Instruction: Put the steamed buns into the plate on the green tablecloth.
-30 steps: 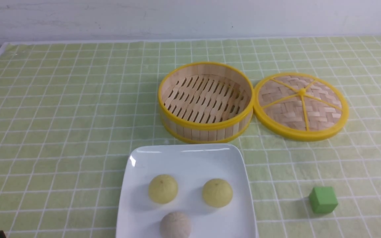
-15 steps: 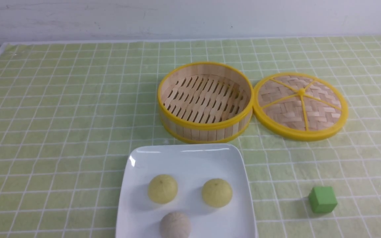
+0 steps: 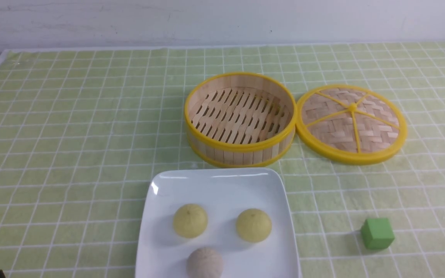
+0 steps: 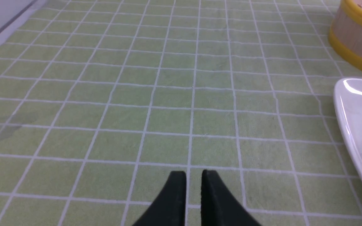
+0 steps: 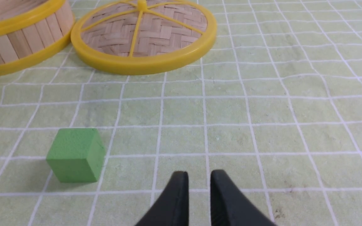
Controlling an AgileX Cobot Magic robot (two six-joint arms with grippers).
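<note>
Front view: three buns, two yellow (image 3: 190,220) (image 3: 253,225) and one grey (image 3: 204,263), sit on the white plate (image 3: 214,183) on the green tablecloth (image 3: 72,135). Beyond the plate stands the empty steamer basket (image 3: 240,148), its lid (image 3: 352,124) touching it on the right; a green cube (image 3: 377,233) lies right of the plate.

Left wrist view: the left gripper (image 4: 193,177) hangs over bare cloth, its fingers a narrow slit apart with nothing between them. The plate's edge (image 4: 350,119) lies ahead and off to its side, well apart.

Right wrist view: the right gripper (image 5: 199,178) shows a small gap and holds nothing. The cube (image 5: 74,153) sits near it, to one side; lid (image 5: 143,37) and basket (image 5: 20,34) lie farther ahead.
</note>
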